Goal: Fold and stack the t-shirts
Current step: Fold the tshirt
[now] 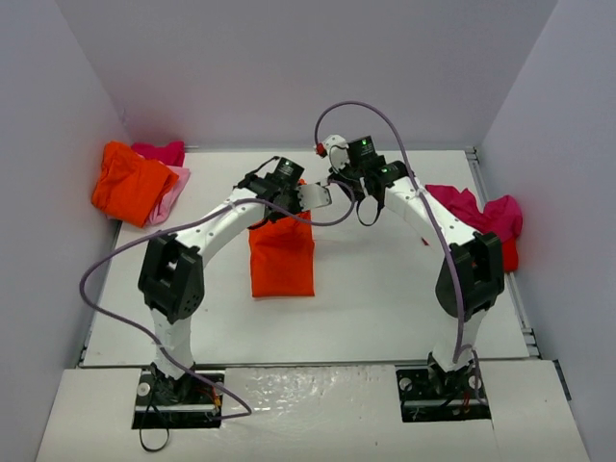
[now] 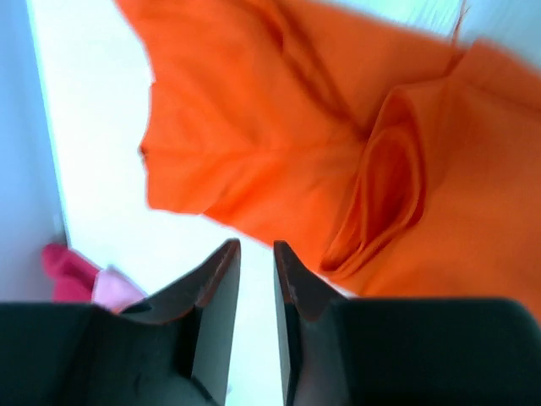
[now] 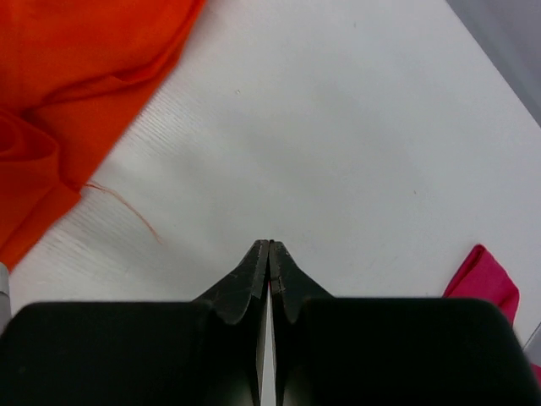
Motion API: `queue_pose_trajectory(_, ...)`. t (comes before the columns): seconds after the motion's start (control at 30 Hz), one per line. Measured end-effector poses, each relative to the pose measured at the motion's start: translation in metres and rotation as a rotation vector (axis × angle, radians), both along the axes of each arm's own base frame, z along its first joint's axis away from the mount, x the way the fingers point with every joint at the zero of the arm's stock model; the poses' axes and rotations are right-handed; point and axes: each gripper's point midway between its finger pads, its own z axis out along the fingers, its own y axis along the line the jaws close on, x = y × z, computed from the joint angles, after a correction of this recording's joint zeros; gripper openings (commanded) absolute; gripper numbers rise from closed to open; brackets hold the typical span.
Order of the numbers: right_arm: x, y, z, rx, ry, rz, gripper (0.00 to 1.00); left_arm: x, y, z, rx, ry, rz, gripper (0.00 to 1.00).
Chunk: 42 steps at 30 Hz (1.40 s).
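A bright orange t-shirt (image 1: 281, 258) lies folded in a long strip at the middle of the table. Its rumpled cloth (image 2: 338, 144) fills the left wrist view. My left gripper (image 2: 256, 245) hovers just short of its edge; the jaws stand a narrow gap apart with nothing between them. It sits over the shirt's far end (image 1: 320, 196). My right gripper (image 3: 270, 244) is shut and empty above bare table, right of the orange t-shirt (image 3: 68, 85), and close beside the left one (image 1: 343, 186).
A pile of orange, magenta and pale pink shirts (image 1: 135, 183) lies at the back left corner. Magenta and red shirts (image 1: 486, 219) are heaped at the right edge. A loose orange thread (image 3: 127, 207) trails from the shirt. White walls close in three sides.
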Motion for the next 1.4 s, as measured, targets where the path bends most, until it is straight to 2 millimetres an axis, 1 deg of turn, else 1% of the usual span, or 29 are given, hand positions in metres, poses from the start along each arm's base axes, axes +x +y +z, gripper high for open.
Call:
queue_pose_trajectory(0.07,-0.005,0.014,0.016,0.028,-0.035,0.030,0.10,-0.007,0.013,0.015,-0.010,-0.022,-0.003,0.23)
queue_pose_trajectory(0.1,-0.009,0.021,0.024,0.035,-0.052,0.045,0.10,-0.013,0.021,0.020,-0.012,-0.028,0.000,0.24)
queue_pose_trajectory(0.17,-0.014,0.027,0.033,0.029,-0.065,0.055,0.11,-0.027,0.039,0.026,-0.021,-0.030,0.021,0.25)
queue_pose_trajectory(0.2,-0.018,0.026,0.034,0.016,-0.055,0.057,0.12,-0.033,0.048,0.029,-0.034,-0.029,0.042,0.25)
queue_pose_trajectory(0.23,-0.019,0.020,0.032,0.002,-0.042,0.043,0.15,-0.036,0.056,0.032,-0.049,-0.029,0.058,0.25)
queue_pose_trajectory(0.27,-0.019,0.012,0.030,-0.014,-0.032,0.016,0.28,-0.039,0.062,0.035,-0.064,-0.026,0.068,0.27)
queue_pose_trajectory(0.3,-0.018,0.001,0.028,-0.030,-0.023,-0.014,0.33,-0.043,0.064,0.037,-0.079,-0.021,0.066,0.29)
queue_pose_trajectory(0.37,-0.011,-0.021,0.028,-0.055,-0.026,-0.089,0.37,-0.053,0.066,0.037,-0.093,0.000,0.056,0.36)
queue_pose_trajectory(0.4,-0.008,-0.032,0.028,-0.066,-0.030,-0.128,0.38,-0.058,0.067,0.036,-0.099,0.012,0.050,0.36)
queue_pose_trajectory(0.47,0.000,-0.057,0.030,-0.092,-0.044,-0.213,0.39,-0.075,0.056,0.024,-0.088,0.054,-0.006,0.37)
queue_pose_trajectory(0.53,0.005,-0.076,0.031,-0.109,-0.054,-0.274,0.40,-0.099,0.043,0.006,-0.061,0.118,-0.072,0.40)
queue_pose_trajectory(0.6,0.007,-0.092,0.033,-0.126,-0.062,-0.320,0.44,-0.125,0.031,-0.012,-0.032,0.183,-0.140,0.41)
queue_pose_trajectory(0.67,0.004,-0.102,0.034,-0.143,-0.069,-0.350,0.48,-0.147,0.022,-0.025,-0.009,0.235,-0.199,0.42)
queue_pose_trajectory(0.7,0.002,-0.106,0.034,-0.151,-0.072,-0.361,0.48,-0.156,0.017,-0.030,0.001,0.255,-0.224,0.42)
queue_pose_trajectory(0.77,-0.004,-0.113,0.033,-0.170,-0.076,-0.388,0.48,-0.170,0.010,-0.036,0.019,0.274,-0.266,0.42)
queue_pose_trajectory(0.87,-0.014,-0.122,0.022,-0.200,-0.055,-0.412,0.49,-0.189,0.000,-0.049,0.049,0.308,-0.323,0.42)
queue_pose_trajectory(0.97,-0.021,-0.128,0.008,-0.229,-0.024,-0.421,0.49,-0.201,-0.007,-0.062,0.072,0.336,-0.360,0.43)
queue_pose_trajectory(1.07,-0.025,-0.133,0.001,-0.244,-0.008,-0.434,0.49,-0.206,-0.011,-0.074,0.083,0.349,-0.373,0.43)
queue_pose_trajectory(1.13,-0.024,-0.139,0.000,-0.242,-0.004,-0.448,0.49,-0.207,-0.013,-0.083,0.090,0.350,-0.374,0.43)
queue_pose_trajectory(1.3,-0.021,-0.159,0.000,-0.235,-0.001,-0.503,0.49,-0.203,-0.013,-0.106,0.120,0.353,-0.361,0.43)
queue_pose_trajectory(1.4,-0.021,-0.164,0.000,-0.230,0.001,-0.520,0.49,-0.199,-0.015,-0.108,0.119,0.338,-0.358,0.43)
